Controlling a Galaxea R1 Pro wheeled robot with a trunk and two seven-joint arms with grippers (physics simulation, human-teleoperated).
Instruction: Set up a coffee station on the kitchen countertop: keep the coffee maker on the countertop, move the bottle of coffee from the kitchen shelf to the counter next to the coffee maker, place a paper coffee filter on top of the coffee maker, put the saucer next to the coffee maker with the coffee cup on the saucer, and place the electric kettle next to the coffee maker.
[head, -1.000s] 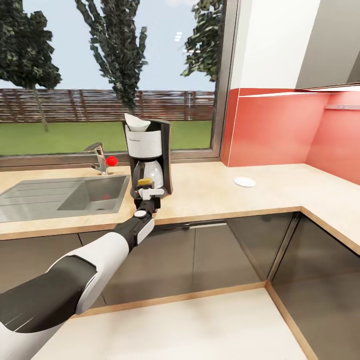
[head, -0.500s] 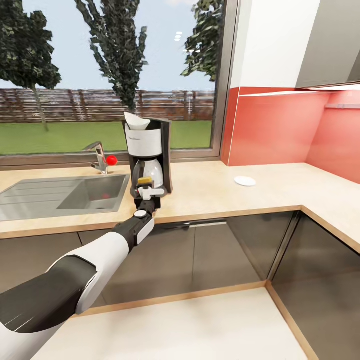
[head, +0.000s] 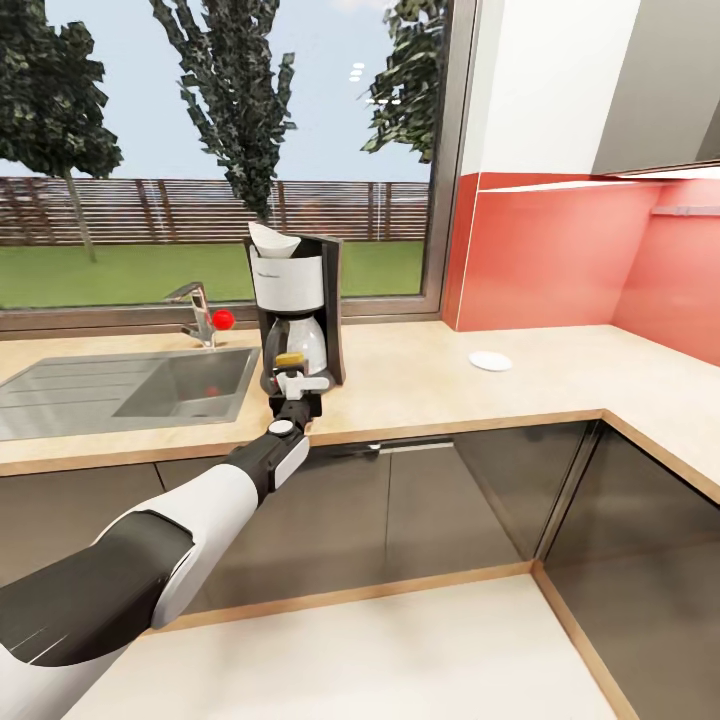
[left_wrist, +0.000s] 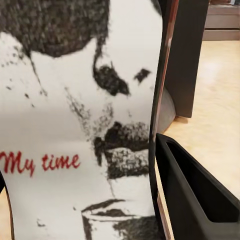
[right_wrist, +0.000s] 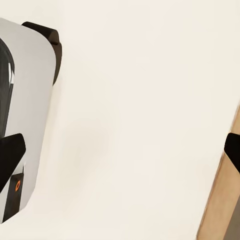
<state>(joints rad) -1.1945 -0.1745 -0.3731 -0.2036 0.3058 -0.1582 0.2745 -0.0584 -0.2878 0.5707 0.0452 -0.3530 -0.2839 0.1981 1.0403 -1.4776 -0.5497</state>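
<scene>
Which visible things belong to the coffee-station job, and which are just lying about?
Job: coffee maker; paper coffee filter; bottle of coffee in left gripper; saucer; kitchen countertop.
Lying about: sink; tap; window.

Light wood-grain kitchen countertop, brushed grey steel sink, glossy dark cabinet fronts, pale glass carafe.

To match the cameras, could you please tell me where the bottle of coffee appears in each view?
Head view: bottle of coffee in the left claw, before the coffee maker.
Left wrist view: its white label, close up.
Shared landmark: the coffee maker's black body.
</scene>
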